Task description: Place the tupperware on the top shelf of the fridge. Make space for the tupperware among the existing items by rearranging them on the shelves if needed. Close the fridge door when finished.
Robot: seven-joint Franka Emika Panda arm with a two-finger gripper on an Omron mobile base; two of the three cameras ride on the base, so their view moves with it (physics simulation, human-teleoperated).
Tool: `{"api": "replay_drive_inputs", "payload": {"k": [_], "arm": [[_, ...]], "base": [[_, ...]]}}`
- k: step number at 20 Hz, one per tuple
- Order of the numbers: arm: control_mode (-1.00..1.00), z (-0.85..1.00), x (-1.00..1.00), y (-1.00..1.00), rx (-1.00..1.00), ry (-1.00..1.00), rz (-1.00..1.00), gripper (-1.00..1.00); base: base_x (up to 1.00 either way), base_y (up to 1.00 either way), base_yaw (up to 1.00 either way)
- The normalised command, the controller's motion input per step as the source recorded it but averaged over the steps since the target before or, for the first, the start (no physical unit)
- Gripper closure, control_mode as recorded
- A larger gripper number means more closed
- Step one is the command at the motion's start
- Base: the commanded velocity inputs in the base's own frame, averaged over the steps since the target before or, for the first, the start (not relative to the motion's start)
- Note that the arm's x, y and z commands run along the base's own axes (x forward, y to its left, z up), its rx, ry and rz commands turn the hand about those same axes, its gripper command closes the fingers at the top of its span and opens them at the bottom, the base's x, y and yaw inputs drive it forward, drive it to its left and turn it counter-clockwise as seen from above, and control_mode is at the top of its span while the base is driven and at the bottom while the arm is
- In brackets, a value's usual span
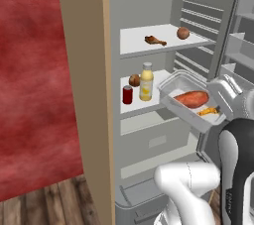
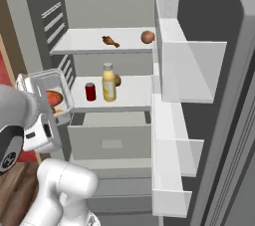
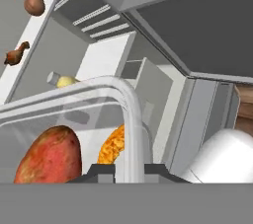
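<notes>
Top shelf (image 1: 134, 43) holds two items (one drumstick (image 1: 155, 40), one ball (image 1: 183, 32)).

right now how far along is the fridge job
Done: the fridge door is open and the end effector is shut on the tupperware, held in front of the middle shelf. Left: set it on the top shelf, which has bare space between the brown piece and round fruit, then shut the door.

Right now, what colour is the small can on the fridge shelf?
Red; the can shows best in the left base view.
</notes>
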Motion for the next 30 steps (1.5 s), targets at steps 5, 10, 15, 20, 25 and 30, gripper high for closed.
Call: {"api": "replay_drive_inputs", "payload": {"k": [5, 10, 15, 20, 25, 30], "arm": [[-1.00, 0.74, 0.28, -0.02, 0.09, -0.07, -0.19, 1.00], [-1.00, 0.73, 0.34, -0.15, 0.16, -0.01, -0.02, 1.00], [-1.00, 0.53, 0.50, -0.10, 0.15, 0.00, 0.00, 1.00], [-1.00, 0.00, 0.72, 0.00, 0.00, 0.00, 0.00, 1.00], [-1.00, -0.13, 0.72, 0.02, -0.01, 0.00, 0.00, 1.00], [-1.00, -0.25, 0.85, 0.16, -0.04, 0.00, 0.00, 1.00]], "base": [[0.00, 0.00, 0.00], [0.00, 0.00, 0.00], [0.00, 0.00, 0.00], [0.00, 0.00, 0.00], [0.00, 0.00, 0.00], [0.00, 0.00, 0.00]]}}
